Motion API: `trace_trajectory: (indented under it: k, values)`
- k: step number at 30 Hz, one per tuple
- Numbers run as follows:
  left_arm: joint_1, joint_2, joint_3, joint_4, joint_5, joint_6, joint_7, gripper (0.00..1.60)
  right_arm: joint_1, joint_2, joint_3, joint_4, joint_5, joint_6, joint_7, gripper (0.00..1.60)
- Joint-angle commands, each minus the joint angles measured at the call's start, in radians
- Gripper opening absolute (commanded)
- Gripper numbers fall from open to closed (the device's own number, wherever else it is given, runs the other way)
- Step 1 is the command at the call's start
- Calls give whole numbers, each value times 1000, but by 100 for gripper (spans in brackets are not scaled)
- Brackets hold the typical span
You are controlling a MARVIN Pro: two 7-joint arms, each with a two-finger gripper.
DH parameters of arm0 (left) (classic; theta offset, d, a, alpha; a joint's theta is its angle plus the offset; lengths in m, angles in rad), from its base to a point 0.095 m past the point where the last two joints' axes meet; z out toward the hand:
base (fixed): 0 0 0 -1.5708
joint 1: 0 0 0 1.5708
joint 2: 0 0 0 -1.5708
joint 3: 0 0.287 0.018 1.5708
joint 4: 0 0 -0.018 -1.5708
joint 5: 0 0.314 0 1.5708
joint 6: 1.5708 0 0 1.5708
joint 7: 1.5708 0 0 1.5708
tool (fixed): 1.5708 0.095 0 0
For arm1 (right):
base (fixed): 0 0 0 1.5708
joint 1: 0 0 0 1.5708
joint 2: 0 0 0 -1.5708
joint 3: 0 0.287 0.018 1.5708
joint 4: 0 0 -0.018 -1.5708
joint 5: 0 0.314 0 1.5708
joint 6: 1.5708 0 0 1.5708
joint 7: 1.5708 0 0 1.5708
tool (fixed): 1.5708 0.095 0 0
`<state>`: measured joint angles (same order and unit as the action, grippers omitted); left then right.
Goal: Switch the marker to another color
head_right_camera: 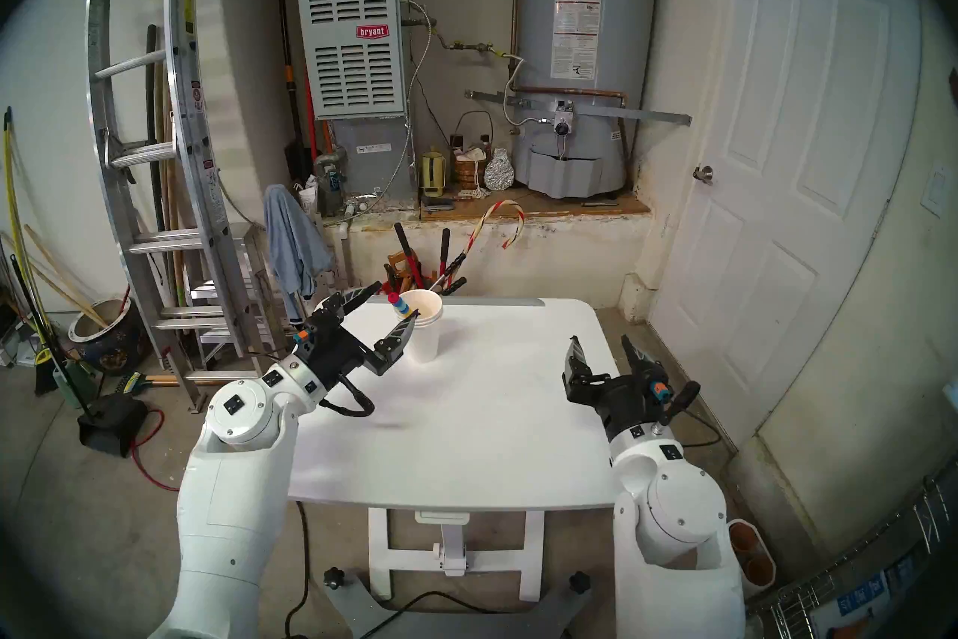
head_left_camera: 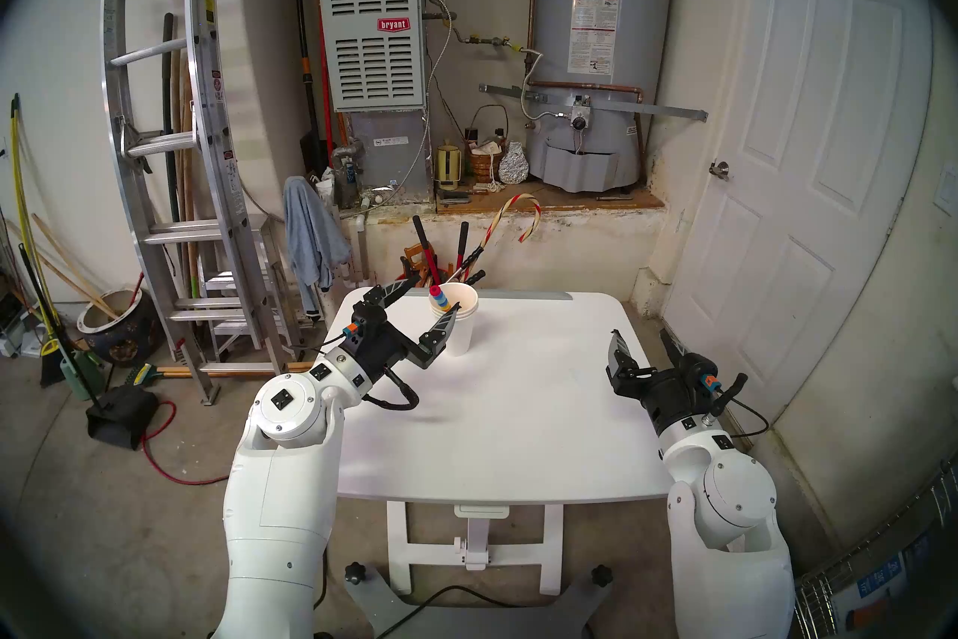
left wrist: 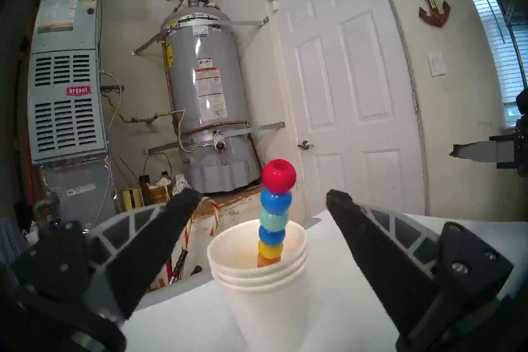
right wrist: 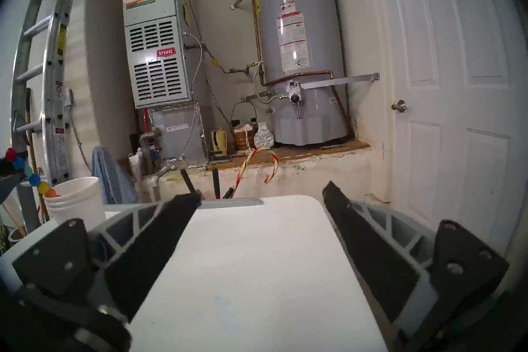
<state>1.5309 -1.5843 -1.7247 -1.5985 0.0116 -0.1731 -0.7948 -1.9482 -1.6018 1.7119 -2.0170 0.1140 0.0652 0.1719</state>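
Note:
The marker (head_left_camera: 436, 298) is a thin stick of stacked beads, red on top, then blue, teal, blue, yellow and orange. It stands leaning in a stack of white paper cups (head_left_camera: 459, 329) at the far left of the white table (head_left_camera: 518, 415). Its lower part is hidden inside the cups. My left gripper (head_left_camera: 436, 294) is open, with its fingertips on either side of the marker's top and not touching it. In the left wrist view the marker (left wrist: 275, 211) rises from the cups (left wrist: 263, 300) between the fingers. My right gripper (head_left_camera: 639, 334) is open and empty above the table's right side.
A red-and-white candy cane (head_left_camera: 518, 218) and red and black tool handles (head_left_camera: 440, 254) stick up just behind the table's far edge. A ladder (head_left_camera: 171, 155) stands at the left. A white door (head_left_camera: 829, 155) is at the right.

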Motion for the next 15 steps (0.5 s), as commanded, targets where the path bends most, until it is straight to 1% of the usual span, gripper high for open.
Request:
trace_trajectory:
  k: [1,2,5,8,11,12,13,14,15]
  values:
    - [-27,2,1,-7,-11,-1,-7,124,1,-6,-4,-26,-3,-13,-5,160]
    - [-26,2,2,-6,-10,-2,-7,124,1,-6,-4,-26,-3,-13,-5,160]
    - [-23,1,3,-7,-11,-2,-8,104,1,-6,-3,-25,-3,-15,-5,160]
    - [-19,2,3,-9,-11,1,-11,112,1,-7,-2,-25,-3,-16,-6,160]
    - [-17,-1,2,-10,-14,5,-13,115,0,-7,0,-24,-2,-17,-5,160]
    - [-17,-1,1,-9,-14,5,-14,113,0,-8,0,-24,-1,-18,-5,160]
    - [-16,-1,0,-9,-14,6,-14,102,0,-8,0,-24,-1,-18,-5,160]
    - [-16,-2,-1,-8,-19,14,-18,97,0,-8,1,-24,0,-18,-5,160]
    - [-15,-1,-1,-8,-15,11,-17,97,0,-8,1,-24,0,-18,-5,160]
